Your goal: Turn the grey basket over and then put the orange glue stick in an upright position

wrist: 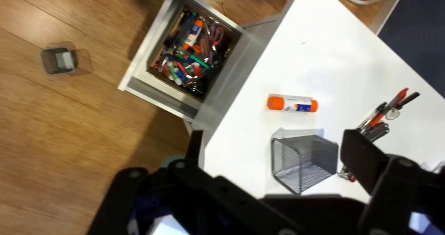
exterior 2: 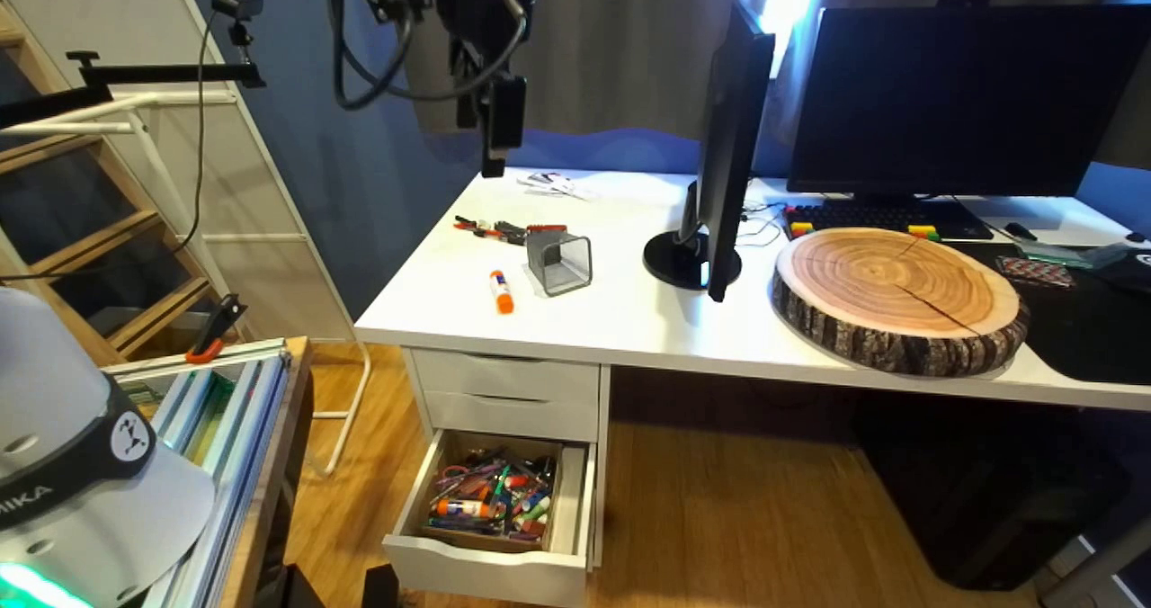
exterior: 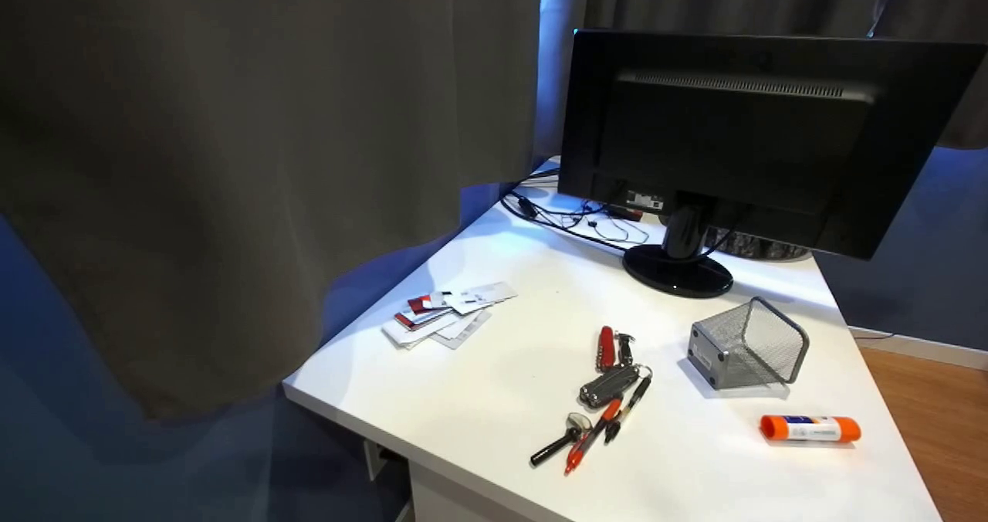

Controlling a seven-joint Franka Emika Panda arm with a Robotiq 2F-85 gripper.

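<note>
Got grey wire-mesh basket [exterior: 745, 350] lying on its side on tabletop [exterior: 695, 452], with orange glue stick [exterior: 810, 428] flat nearby; likely posed for turning over and standing up. Reading tool [wrist: 274, 137] as spread wide, gripping nothing, held high, probably for clearance.

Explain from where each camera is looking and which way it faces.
Wrist view: over the desk, facing down at basket and open drawer; the hand, fingers apart, shows.
Exterior view: high, from the desk's end, facing the monitor's back; no robot part shows.
Exterior view: raised before the desk, facing the curtain; a white robot part and the hand show.
Both exterior views share desk, basket, glue stick, monitor.
</note>
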